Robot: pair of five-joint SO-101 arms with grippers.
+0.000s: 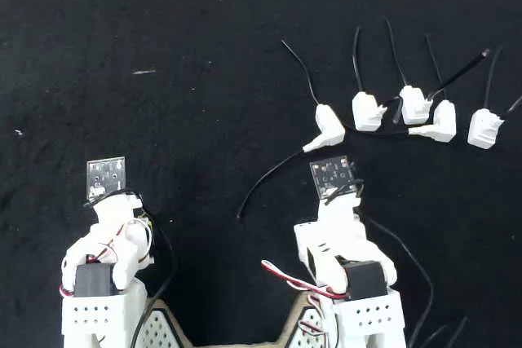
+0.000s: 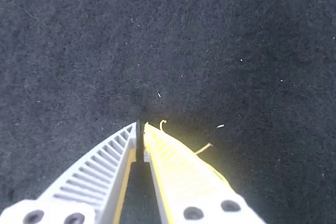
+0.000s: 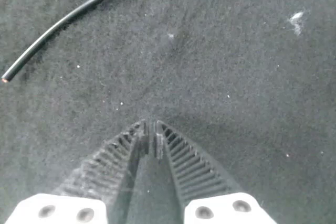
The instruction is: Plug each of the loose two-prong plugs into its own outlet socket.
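Everything looks plugged in: the plugs [image 1: 330, 128] sit in their sockets on the table [image 1: 163, 103]; left tool [image 2: 140, 137] and right tool [image 3: 151, 137] are clenched, empty, and no plug remains

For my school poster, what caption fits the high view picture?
Two arms sit at a black table, white plug parts lying joined in pairs beyond the right arm.

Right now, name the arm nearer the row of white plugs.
Right. The right arm sits just short of the plugs; the left arm is well off to the side.
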